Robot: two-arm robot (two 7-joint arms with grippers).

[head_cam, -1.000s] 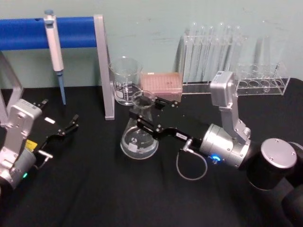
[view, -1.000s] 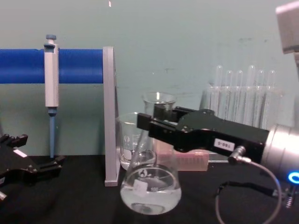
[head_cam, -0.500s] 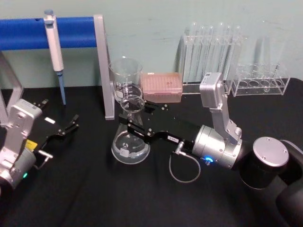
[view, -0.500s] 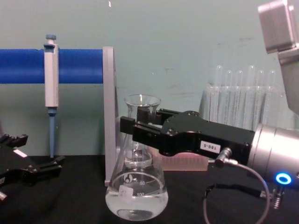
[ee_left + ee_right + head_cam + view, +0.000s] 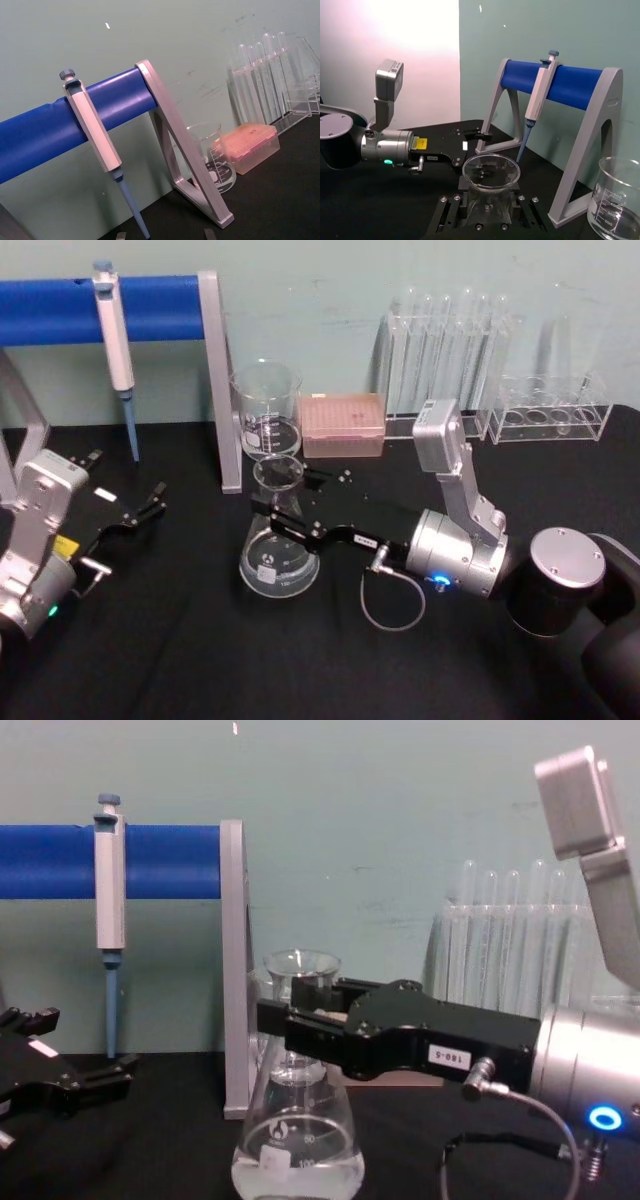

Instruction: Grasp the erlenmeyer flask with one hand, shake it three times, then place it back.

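The erlenmeyer flask (image 5: 279, 555) is held before the beaker (image 5: 265, 410), off the tabletop (image 5: 200, 640); a tip box (image 5: 343, 423) lies right of both.

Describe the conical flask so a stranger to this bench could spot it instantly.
Find the blue-barred stand at the back left of the table; just in front of its grey right post is the erlenmeyer flask, neck clamped in the right gripper. Unlike the straight-walled beaker behind it, it flares to a broad base holding clear liquid.
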